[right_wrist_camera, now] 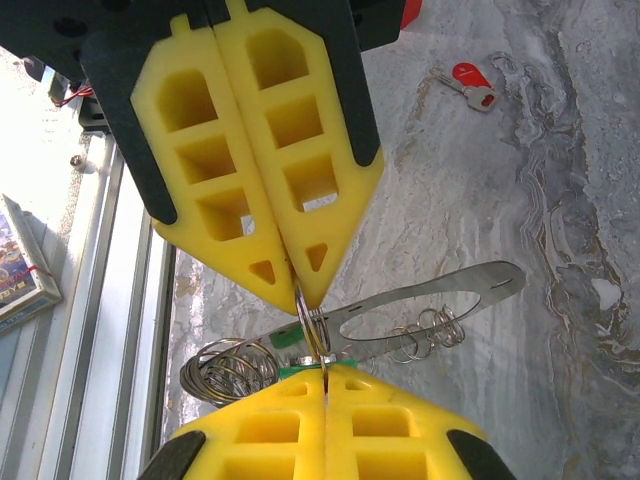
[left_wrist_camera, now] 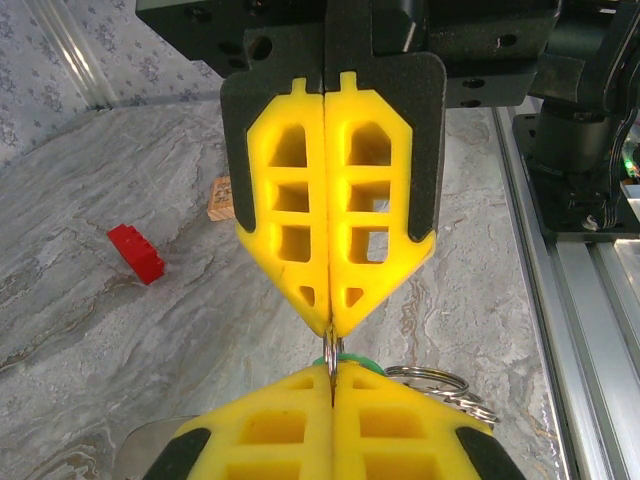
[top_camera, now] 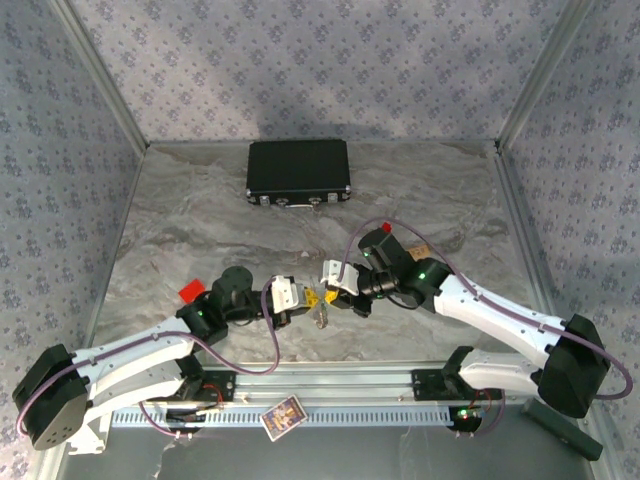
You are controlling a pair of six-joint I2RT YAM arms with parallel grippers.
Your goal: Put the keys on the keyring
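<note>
While L gripper (left_wrist_camera: 330, 335) and R gripper (right_wrist_camera: 305, 300) are clamping shut on keyring (right_wrist_camera: 312, 325), red key (right_wrist_camera: 470, 82) is lying loose, on the left.

I counted two arms and two grippers, the left gripper (top_camera: 308, 298) and the right gripper (top_camera: 327, 293). There was one keyring (right_wrist_camera: 312, 325). I could make out two keys: one red-headed key (right_wrist_camera: 472, 82) and one green key head (right_wrist_camera: 300, 371), mostly hidden. There were two loose wire coils (right_wrist_camera: 228, 372), one flat slotted metal strip (right_wrist_camera: 440, 297), one black case (top_camera: 297, 172), one red block (left_wrist_camera: 137, 252), one small wooden bit (left_wrist_camera: 221, 198) and one card pack (top_camera: 283, 415).
</note>
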